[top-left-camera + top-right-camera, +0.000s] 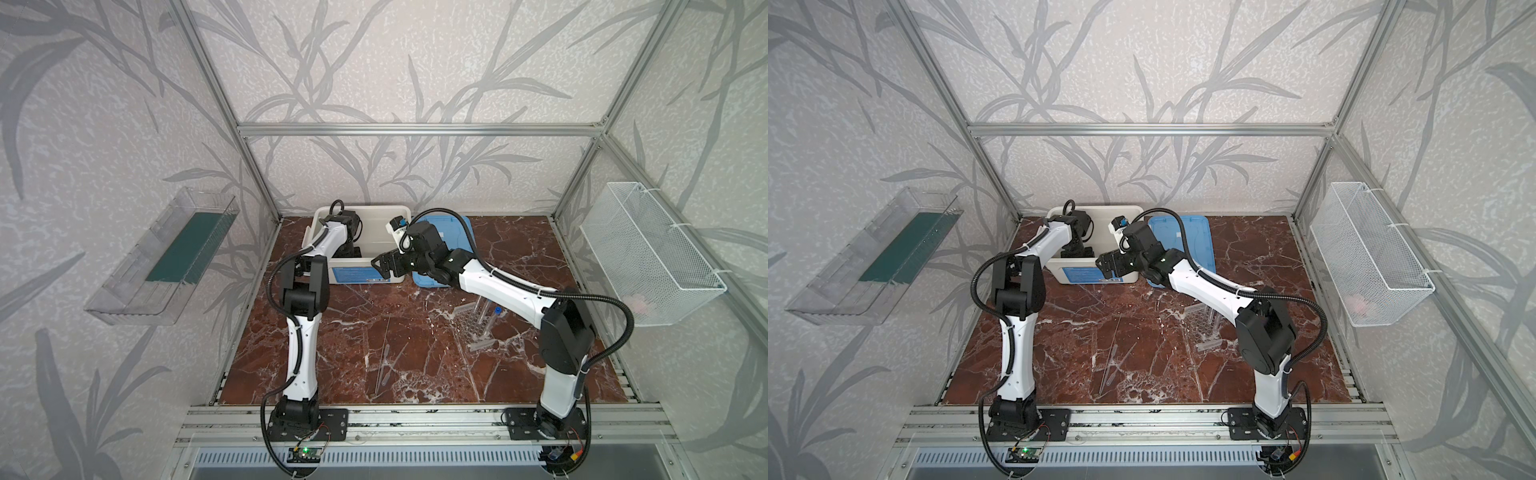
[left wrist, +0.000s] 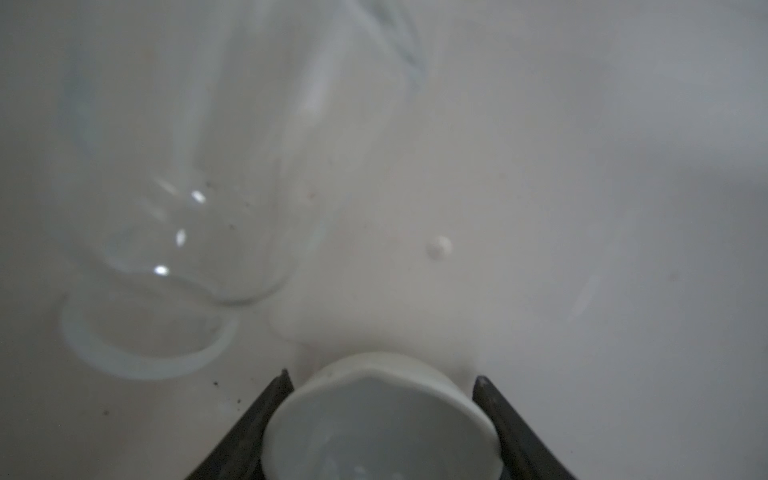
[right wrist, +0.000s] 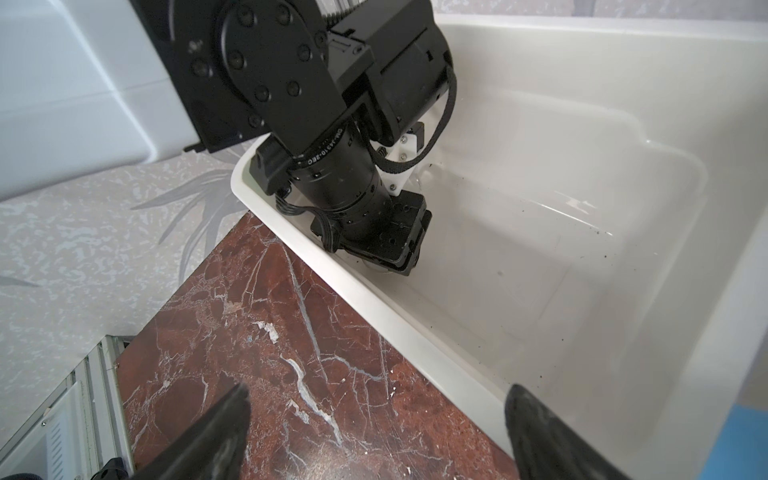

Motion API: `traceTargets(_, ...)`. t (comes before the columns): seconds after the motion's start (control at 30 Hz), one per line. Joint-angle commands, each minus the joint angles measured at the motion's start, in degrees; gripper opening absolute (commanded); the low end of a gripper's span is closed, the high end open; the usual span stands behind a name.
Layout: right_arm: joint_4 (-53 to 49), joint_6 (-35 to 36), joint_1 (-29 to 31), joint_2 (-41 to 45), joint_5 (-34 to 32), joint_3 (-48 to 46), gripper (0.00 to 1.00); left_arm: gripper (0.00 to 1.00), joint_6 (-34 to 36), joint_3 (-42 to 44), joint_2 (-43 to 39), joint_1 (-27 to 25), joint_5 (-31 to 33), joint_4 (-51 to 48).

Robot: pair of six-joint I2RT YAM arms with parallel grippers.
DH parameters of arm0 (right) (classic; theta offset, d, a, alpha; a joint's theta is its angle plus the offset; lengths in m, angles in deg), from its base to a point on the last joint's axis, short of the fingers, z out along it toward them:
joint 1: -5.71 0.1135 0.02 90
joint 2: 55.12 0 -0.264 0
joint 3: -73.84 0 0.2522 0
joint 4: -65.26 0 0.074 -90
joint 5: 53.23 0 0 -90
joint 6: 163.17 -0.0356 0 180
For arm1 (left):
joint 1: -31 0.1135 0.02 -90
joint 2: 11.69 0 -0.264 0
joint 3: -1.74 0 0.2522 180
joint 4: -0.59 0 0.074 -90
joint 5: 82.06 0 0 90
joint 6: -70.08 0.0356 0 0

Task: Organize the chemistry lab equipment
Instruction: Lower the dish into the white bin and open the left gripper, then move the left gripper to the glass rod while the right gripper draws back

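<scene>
- Marbled red-brown tabletop (image 1: 415,357), big white plastic tub (image 1: 357,206) on it.
- Your left gripper (image 2: 382,375) clamps small round white dish (image 2: 378,419) low inside tub, likely for set-down; small clear jar (image 2: 187,232) lies just beyond fingertips.
- Your right gripper (image 3: 378,388) gapes empty above tub rim, likely standing by.

Left claw (image 2: 382,375) clamped — right claw (image 3: 378,387) agape.
</scene>
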Motion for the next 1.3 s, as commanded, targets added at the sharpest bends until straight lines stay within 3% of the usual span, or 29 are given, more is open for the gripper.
traceTargets(0.0,1.9,-0.6,-0.4,2.6,-0.3,-0.6,0.94,0.6,-0.1,-0.4,-0.9,-0.3,0.6,-0.8)
traceTargets(0.2,1.9,-0.7,-0.4,2.8,-0.1,-0.9,0.94,0.74,-0.2,-0.7,-2.2,-0.3,1.7,-0.9)
traceTargets(0.57,2.2,-0.7,-0.4,5.0,0.4,-1.8,0.94,0.86,-0.8,-3.1,-6.8,-0.4,2.6,-2.8)
traceTargets(0.7,2.4,-0.1,-0.4,7.8,1.2,-2.8,0.95,0.99,-1.1,-4.7,-10.6,-0.4,2.6,-3.9)
traceTargets(1.1,-1.8,4.1,-0.7,21.1,1.1,-9.2,0.97,0.99,-0.2,-6.9,-25.1,-1.7,0.4,-8.3)
traceTargets(1.27,-4.1,4.2,-1.0,29.0,0.6,-17.4,0.96,0.98,1.8,-4.1,-33.3,-5.8,4.5,-11.6)
